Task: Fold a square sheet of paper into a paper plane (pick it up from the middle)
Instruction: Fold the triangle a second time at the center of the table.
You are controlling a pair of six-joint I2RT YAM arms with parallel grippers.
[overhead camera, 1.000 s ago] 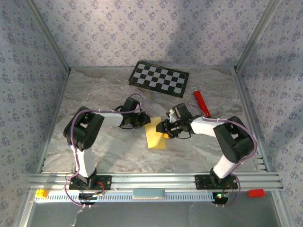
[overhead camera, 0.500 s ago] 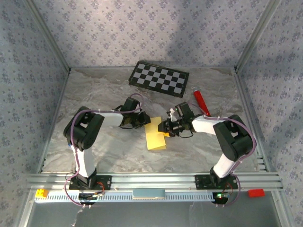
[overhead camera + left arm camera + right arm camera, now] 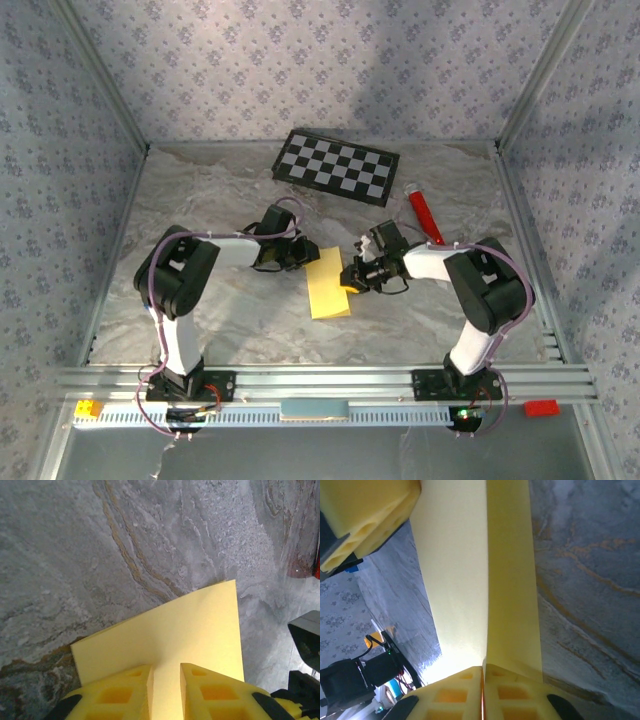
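My right jaws are clamped together on the edge of the pale-yellow sheet of paper (image 3: 460, 580), and a lengthwise fold line runs straight away from them. My left jaws stand a narrow gap apart over the opposite edge, with paper showing between them. The sheet lies on the grey tabletop (image 3: 100, 555) between both pairs of jaws.

Top view is lit softly and evenly from overhead, with only faint shadows being cast. Just ahead of the right gripper (image 3: 482, 672) the yellow paper (image 3: 462, 580) is blown out white by glare, and focus is lost up close.
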